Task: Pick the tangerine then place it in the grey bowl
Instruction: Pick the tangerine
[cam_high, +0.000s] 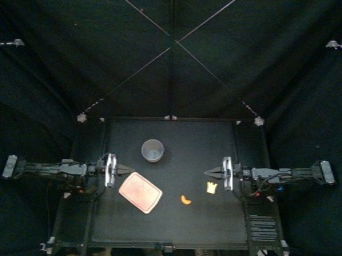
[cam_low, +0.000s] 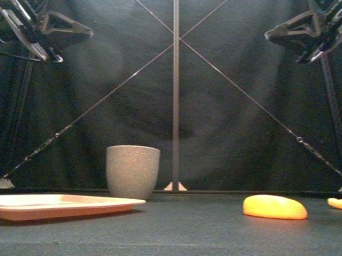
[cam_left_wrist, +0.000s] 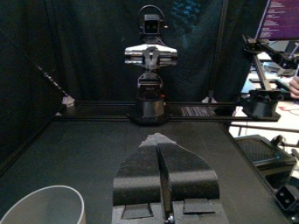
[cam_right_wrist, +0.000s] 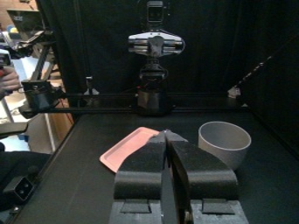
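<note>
I'm seeing the tangerine (cam_high: 186, 199) lying front-middle on the table (cam_high: 201, 225), inward and frontward of the right gripper (cam_right_wrist: 170, 136), so that arm's nearer. It and the left gripper (cam_left_wrist: 160, 143) are both sitting closed, empty.

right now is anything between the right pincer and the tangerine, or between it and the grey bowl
A small yellow toy lies on the table in front of the right pincer, not between it and the tangerine. Nothing visible lies between tangerine and grey cup; the pink tray sits beside that path.
</note>
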